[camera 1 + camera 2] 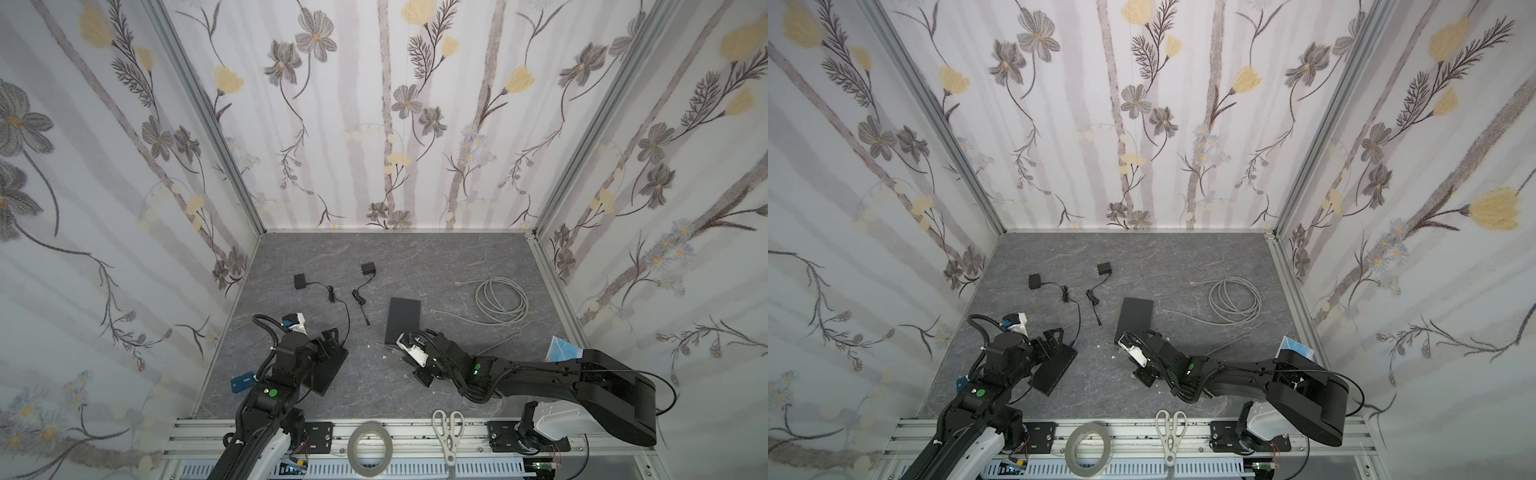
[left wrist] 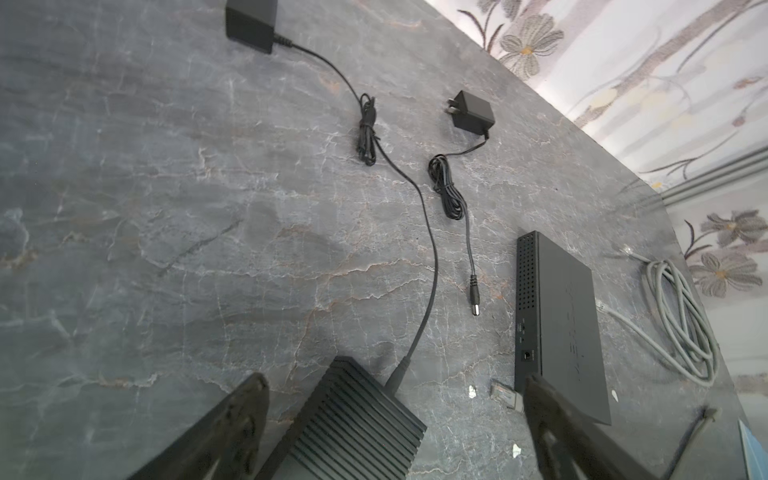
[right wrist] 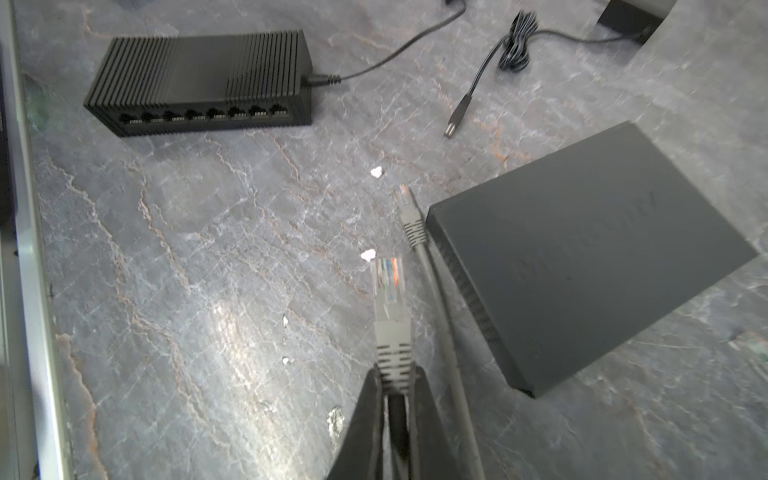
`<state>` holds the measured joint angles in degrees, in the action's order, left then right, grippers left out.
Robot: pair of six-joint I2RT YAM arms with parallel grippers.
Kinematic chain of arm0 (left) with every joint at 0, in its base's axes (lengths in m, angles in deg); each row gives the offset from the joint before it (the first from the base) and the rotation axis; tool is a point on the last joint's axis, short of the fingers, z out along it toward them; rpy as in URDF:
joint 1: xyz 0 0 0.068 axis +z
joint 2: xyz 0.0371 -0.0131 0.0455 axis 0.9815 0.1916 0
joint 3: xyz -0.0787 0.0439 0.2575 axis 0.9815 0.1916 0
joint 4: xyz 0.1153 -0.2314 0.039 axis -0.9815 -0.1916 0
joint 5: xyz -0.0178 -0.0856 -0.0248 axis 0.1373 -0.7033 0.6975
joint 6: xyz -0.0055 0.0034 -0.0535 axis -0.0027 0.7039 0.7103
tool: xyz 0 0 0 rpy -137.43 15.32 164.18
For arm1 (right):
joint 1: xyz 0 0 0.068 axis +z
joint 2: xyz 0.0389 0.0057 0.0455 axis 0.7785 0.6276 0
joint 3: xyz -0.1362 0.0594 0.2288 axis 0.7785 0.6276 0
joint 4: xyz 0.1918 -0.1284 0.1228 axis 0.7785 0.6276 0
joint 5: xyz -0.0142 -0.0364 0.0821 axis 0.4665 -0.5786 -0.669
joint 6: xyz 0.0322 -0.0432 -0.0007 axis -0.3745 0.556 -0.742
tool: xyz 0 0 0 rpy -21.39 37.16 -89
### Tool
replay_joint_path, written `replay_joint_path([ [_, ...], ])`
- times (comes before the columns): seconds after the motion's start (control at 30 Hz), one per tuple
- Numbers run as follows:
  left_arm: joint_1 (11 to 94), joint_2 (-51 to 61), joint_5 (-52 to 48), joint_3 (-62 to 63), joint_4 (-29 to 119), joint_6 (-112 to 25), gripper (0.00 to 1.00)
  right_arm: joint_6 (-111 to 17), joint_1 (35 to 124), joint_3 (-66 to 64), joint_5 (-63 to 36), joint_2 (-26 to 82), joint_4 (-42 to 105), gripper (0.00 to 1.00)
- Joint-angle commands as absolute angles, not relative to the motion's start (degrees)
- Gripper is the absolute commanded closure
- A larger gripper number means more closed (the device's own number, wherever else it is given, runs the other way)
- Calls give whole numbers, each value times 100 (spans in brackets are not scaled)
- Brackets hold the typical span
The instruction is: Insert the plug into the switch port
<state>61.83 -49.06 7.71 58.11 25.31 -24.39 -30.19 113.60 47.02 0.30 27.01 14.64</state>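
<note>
Grip: the right gripper [image 3: 397, 380] is clamped on the grey boot of the plug [image 3: 388, 291]; the clear tip juts out ahead, lifted off the table [image 3: 208, 291].
Plug to switch: the plug hangs well apart from the switch [image 3: 199, 75], out in front of its port face; the ports [image 3: 203, 114] all look empty.
Other arm: the left gripper [image 2: 392, 399] stands with fingers wide apart over the switch's ribbed top, near the corner where the power lead [image 2: 413, 345] enters; it grips nothing.
Step, as I judge it: carry the plug to a port and push it home.
Doing it well: turn the wrist until the plug's axis is square to the port face; bring it down to the height of the port row; check the latch tab suits the port, which I cannot tell here; go in slow and straight.
Bracing: the switch looks light and may slide back; closing the left fingers on it first should hold it.
Watch: a second plug [image 3: 405, 203] and a flat box [image 3: 582, 249] lie off the switch's port side, near the held plug; keep the trailing cable clear of both.
</note>
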Motion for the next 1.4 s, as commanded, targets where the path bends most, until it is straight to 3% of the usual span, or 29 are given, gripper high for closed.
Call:
replay_joint_path([
  [0.0, 6177, -4626, 972, 5910, 2049, -1135, 0, -2836, 11409, 4585, 191, 2552, 1434, 98],
  [0.2, 6029, -4258, 1721, 5362, -352, 1220, 0, -2606, 11502, 4639, 473, 2315, 1672, 98],
  [0.37, 5928, -3742, 1714, 4784, -1552, 1962, 0, -2628, 11501, 4824, 526, 2237, 1474, 98],
  [0.6, 5345, -3088, 1145, 5071, -383, 2415, 0, -2522, 11505, 5009, 813, 1947, 1462, 98],
  [0.77, 5129, -2642, 812, 5321, 1522, 2159, 0, -2531, 11494, 5175, 837, 1706, 1326, 97],
  [0.97, 4987, -2725, 825, 5148, 2149, 1815, 0, -2522, 11494, 5222, 856, 1684, 1304, 97],
  [1.17, 4981, -2986, -50, 5780, 4262, 1516, 0, -2497, 11501, 5129, 750, 1821, 1347, 96],
  [1.37, 4980, -3258, -607, 5189, 3592, -244, 0, -2409, 11502, 5145, 198, 1850, 1275, 96],
])
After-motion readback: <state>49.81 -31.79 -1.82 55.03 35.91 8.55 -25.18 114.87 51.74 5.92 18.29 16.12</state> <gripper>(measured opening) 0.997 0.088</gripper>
